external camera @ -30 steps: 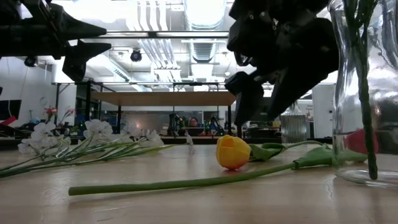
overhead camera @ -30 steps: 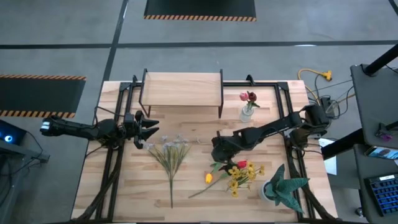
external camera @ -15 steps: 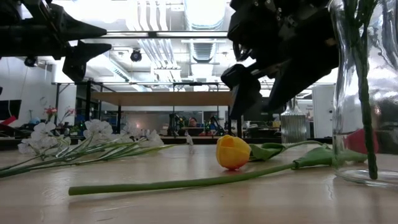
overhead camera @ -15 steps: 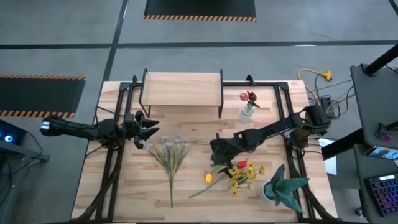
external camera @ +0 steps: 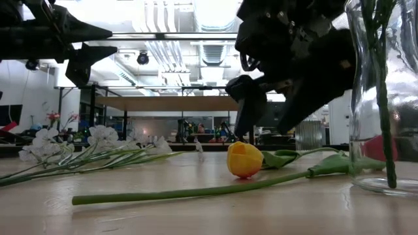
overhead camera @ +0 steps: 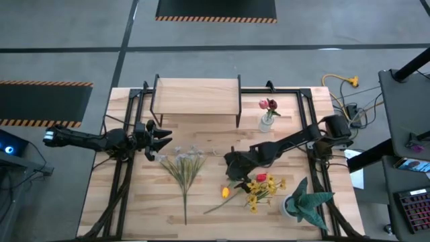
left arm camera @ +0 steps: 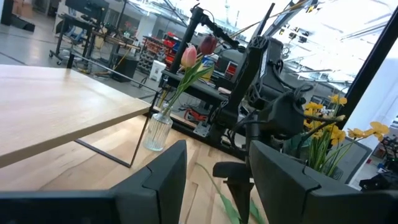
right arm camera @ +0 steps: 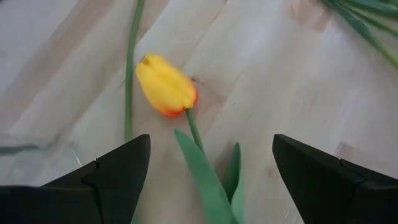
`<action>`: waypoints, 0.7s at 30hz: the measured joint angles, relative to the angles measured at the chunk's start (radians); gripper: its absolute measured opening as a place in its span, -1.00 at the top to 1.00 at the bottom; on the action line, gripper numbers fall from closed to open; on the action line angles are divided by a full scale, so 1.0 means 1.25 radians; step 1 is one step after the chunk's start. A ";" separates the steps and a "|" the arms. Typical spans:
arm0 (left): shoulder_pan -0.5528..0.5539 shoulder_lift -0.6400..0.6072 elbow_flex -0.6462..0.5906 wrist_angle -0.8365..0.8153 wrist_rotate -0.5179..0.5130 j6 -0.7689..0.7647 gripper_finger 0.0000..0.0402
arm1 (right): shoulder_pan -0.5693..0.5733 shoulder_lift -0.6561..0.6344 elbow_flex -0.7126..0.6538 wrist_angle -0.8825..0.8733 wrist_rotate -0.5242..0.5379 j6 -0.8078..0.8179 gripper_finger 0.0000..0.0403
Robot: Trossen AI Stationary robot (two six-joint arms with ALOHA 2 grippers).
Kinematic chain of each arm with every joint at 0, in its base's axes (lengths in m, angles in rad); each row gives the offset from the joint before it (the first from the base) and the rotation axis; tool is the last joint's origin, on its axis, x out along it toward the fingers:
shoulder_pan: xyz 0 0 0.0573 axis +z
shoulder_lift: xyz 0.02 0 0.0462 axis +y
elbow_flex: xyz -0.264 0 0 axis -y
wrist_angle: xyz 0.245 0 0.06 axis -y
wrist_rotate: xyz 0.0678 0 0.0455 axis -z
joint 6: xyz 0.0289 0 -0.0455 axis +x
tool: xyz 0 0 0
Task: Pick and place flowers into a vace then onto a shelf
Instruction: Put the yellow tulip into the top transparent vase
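Shelf [overhead camera: 197,94]: you have one.
Vases [overhead camera: 267,121]: two, one with two tulips [overhead camera: 269,105], one with yellow flowers.
Yellow-orange tulip [overhead camera: 226,191]: one.
White flower bunch [overhead camera: 183,165]: one.
Red tulips [overhead camera: 261,178]: maybe one, hard to see.
Potted plant [overhead camera: 306,200]: one.

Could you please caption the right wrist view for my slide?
Open right tool poised above yellow-orange tulip lying on the wooden table.

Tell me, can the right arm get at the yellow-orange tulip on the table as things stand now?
Probably yes. The right gripper hangs just above the yellow-orange tulip with its fingers spread wide, and nothing lies between them and its stem.
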 joint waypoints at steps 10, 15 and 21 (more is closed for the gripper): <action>0.000 0.000 0.000 0.000 0.000 0.000 0.21 | 0.009 0.063 0.000 -0.009 0.049 -0.054 -0.61; 0.000 0.001 0.000 0.000 0.000 0.000 0.21 | 0.013 0.062 0.002 -0.037 0.082 -0.040 -0.39; 0.000 0.001 0.000 0.000 0.000 0.000 0.21 | 0.013 0.062 0.002 -0.060 0.081 -0.036 0.10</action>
